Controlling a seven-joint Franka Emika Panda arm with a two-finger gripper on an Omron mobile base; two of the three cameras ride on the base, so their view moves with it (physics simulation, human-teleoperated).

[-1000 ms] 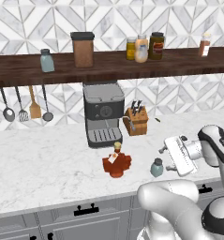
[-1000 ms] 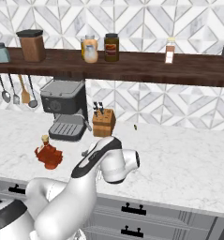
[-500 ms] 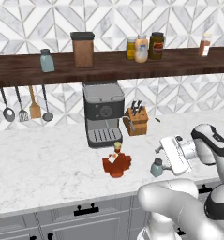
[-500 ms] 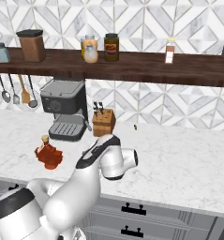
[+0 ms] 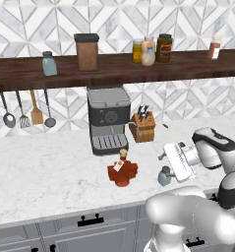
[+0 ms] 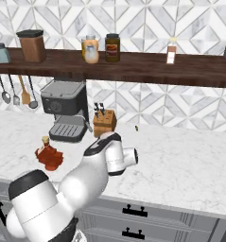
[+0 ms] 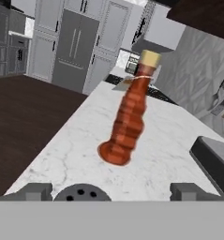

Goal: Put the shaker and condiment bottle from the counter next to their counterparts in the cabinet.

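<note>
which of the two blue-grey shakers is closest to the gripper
The shaker standing on the counter, right beside the open gripper. The other shaker stands far off on the shelf's left end.

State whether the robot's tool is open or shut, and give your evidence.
Open. In the hand view the tool has its two fingertips far apart, with the shaker cap between them, not yet gripped.

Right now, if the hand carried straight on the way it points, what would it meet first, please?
Most likely the shaker, whose cap sits between the open hand's fingertips; beyond it stands the condiment bottle.
</note>
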